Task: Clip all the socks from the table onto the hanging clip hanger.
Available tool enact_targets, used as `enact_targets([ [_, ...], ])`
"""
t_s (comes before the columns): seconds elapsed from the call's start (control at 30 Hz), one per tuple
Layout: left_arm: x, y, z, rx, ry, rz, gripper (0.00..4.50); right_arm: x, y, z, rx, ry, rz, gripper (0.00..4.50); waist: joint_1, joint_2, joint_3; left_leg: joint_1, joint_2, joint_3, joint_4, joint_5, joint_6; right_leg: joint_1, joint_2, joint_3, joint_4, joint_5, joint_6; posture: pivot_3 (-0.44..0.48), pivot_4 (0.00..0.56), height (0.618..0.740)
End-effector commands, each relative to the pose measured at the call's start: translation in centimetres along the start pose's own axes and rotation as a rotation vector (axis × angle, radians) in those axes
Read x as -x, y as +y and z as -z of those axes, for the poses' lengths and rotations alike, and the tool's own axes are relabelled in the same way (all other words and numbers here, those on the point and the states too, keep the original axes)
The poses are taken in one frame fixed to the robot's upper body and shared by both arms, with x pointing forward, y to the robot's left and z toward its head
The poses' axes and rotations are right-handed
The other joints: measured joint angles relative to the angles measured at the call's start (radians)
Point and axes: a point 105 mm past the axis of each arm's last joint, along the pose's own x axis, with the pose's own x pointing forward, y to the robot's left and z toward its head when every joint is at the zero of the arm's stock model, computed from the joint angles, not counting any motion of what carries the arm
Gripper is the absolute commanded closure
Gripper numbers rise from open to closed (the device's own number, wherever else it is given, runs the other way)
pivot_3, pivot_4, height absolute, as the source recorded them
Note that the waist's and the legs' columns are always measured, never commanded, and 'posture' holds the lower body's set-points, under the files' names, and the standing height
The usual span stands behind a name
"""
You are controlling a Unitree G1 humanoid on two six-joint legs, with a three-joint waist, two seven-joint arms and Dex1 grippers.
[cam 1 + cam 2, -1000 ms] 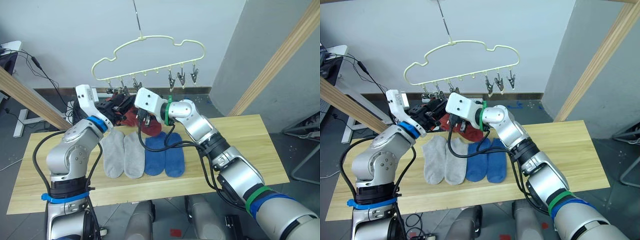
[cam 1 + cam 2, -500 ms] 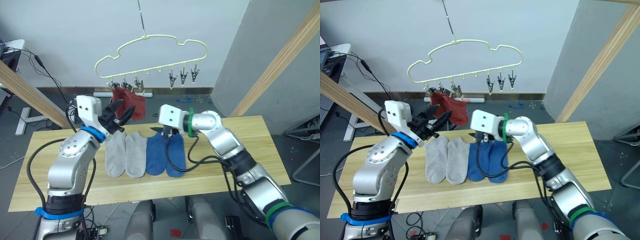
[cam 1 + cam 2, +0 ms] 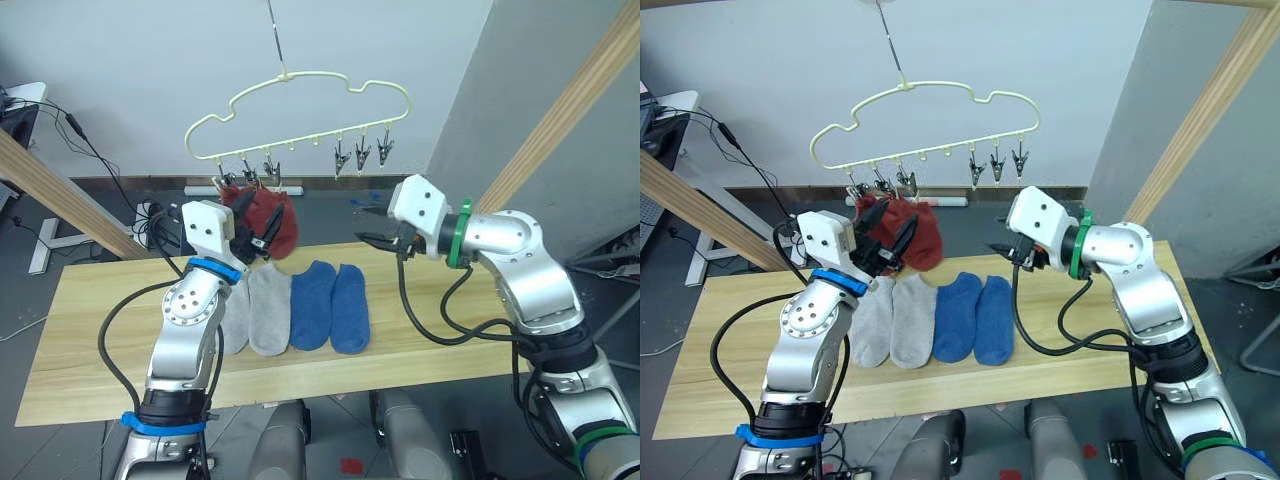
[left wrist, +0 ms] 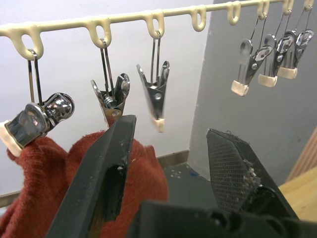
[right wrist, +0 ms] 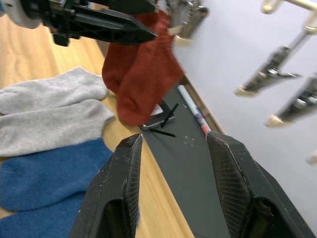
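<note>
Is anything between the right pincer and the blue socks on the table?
Nothing visible. The right pincer hangs open above the table, and the blue socks lie uncovered below and to its left, beside the grey socks.

I work in a test lab: bare grey walls (image 3: 120, 60), loose cables (image 3: 80, 135), timber frame (image 3: 560, 110).

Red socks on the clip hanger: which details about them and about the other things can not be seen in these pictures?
- Red socks: eye views, the left gripper covers their left and middle part; whether one or two hang there is unclear.
- Clips holding them: left wrist view, the grip points sit behind knit and the picture's edge.
- Grey socks: left eye view, the left arm hides part of the near-left one.
- Clip hanger: its hook's top is cut off.
</note>
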Motion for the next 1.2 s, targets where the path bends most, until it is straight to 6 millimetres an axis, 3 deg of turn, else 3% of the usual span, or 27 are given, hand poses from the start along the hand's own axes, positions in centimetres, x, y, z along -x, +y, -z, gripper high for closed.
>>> enact_targets([
  [0.03, -0.5, 0.1, -0.8, -0.016, -0.050, -0.018, 1.93, 1.1, -0.4, -1.9, 0.018, -0.080, 0.031, 2.38, 0.000, 0.000, 0.000, 0.000, 0.000, 0.000, 0.000, 0.000, 0.000, 0.000, 0.000, 0.000, 0.000, 0.000, 0.000, -0.087, 0.318, 0.740],
  [0.47, -3.2, 0.8, -1.1, 0.022, -0.095, -0.068, 1.93, 1.8, -1.4, -3.4, -0.011, -0.164, 0.056, 2.38, 0.000, -0.001, 0.000, 0.000, 0.000, 0.000, 0.000, 0.000, 0.000, 0.000, 0.000, 0.000, 0.000, 0.000, 0.000, -0.091, 0.315, 0.740],
  [1.2, -4.7, 0.8, -2.9, 0.070, -0.145, -0.115, 1.93, 2.5, -1.8, -4.3, -0.040, -0.235, 0.045, 2.38, 0.000, -0.001, 0.000, 0.000, 0.000, 0.001, 0.000, 0.000, 0.000, 0.000, 0.000, 0.000, 0.000, 0.000, 0.000, -0.096, 0.314, 0.740],
])
